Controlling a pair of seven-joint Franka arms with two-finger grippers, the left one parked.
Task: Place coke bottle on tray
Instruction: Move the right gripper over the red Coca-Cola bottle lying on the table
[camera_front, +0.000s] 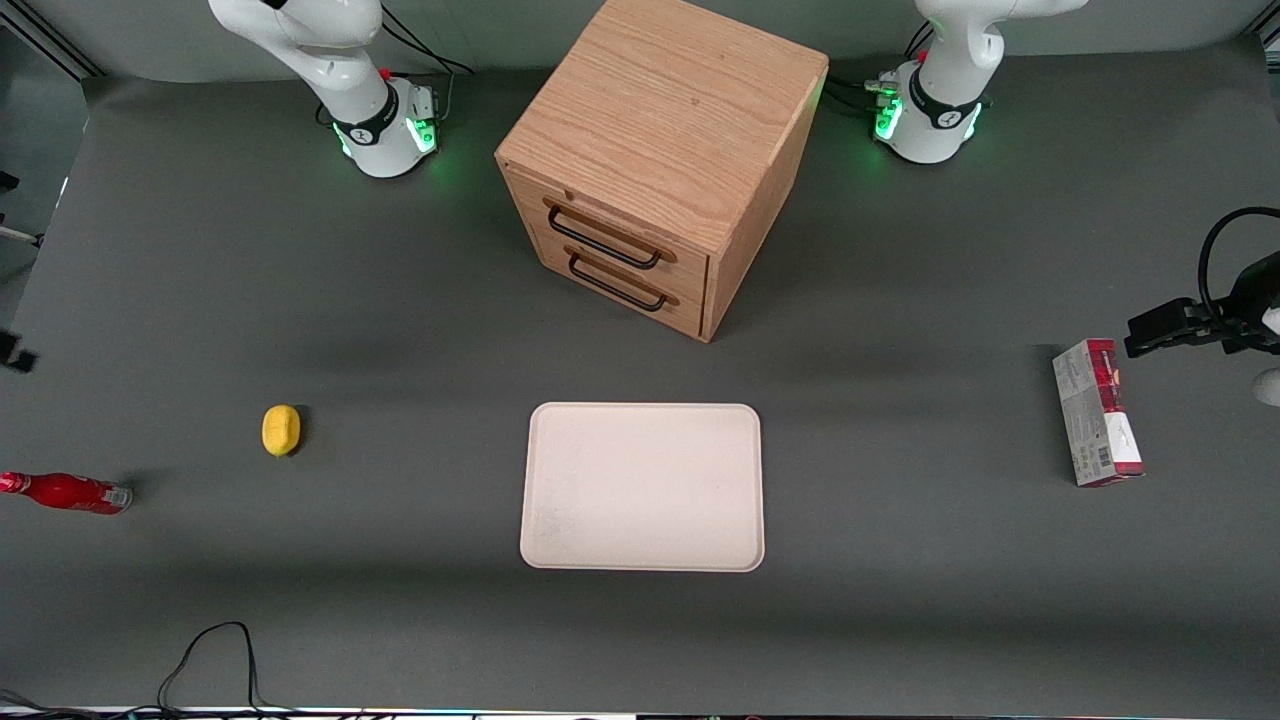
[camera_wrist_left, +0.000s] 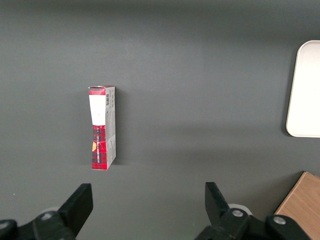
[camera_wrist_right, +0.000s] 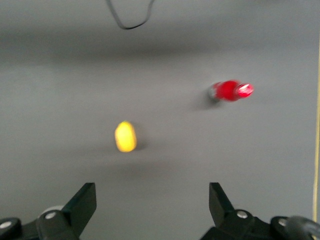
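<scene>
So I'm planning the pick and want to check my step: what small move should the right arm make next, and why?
Probably carry the gripper sideways until it hangs over the coke bottle. Its fingers are open and empty, high above bare table, with the lemon nearer its centre line than the bottle. The bottle stands upright at the working arm's end, and the tray holds nothing.

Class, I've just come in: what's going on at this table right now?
Nothing is held yet. The gripper hangs open above the table near the lemon and the coke bottle, which stands upright at the working arm's end. The tray sits bare in front of the drawer box, so the bottle is not yet moved.
</scene>
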